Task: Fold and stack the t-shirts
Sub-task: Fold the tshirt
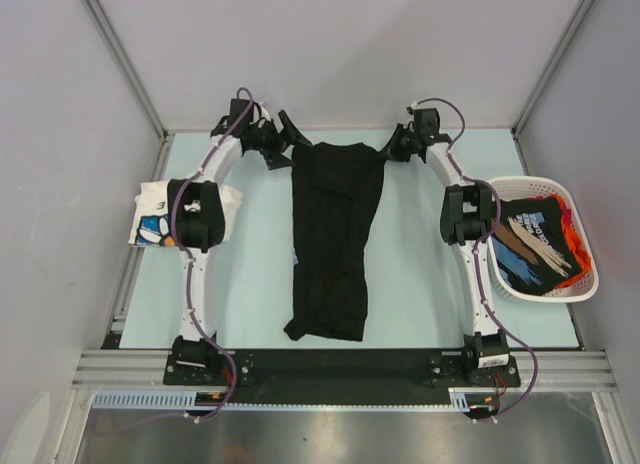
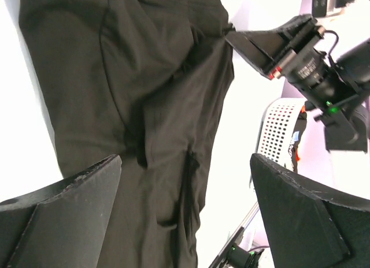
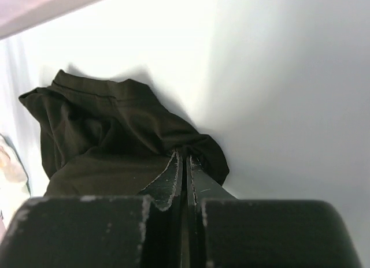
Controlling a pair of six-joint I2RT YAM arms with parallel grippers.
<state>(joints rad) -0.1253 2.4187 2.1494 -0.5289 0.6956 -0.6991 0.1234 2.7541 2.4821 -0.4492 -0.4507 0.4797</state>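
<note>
The large black t-shirt point(image 1: 332, 239) lies lengthwise down the middle of the table, folded into a long narrow strip. My right gripper point(image 1: 384, 148) is shut on its far right corner; the right wrist view shows the shut fingertips point(image 3: 186, 155) pinching bunched black cloth point(image 3: 110, 123). My left gripper point(image 1: 291, 134) is open and empty, next to the far left corner of the shirt; in the left wrist view its gap point(image 2: 185, 181) stands over the black cloth point(image 2: 144, 95) without holding it. A folded white printed t-shirt point(image 1: 155, 214) lies at the left, partly under the left arm.
A white slotted basket point(image 1: 590, 274) at the right table edge holds dark printed and orange t-shirts point(image 1: 535, 244). The basket also shows in the left wrist view point(image 2: 280, 132). Grey walls close in the back and sides. The arm bases stand at the near edge.
</note>
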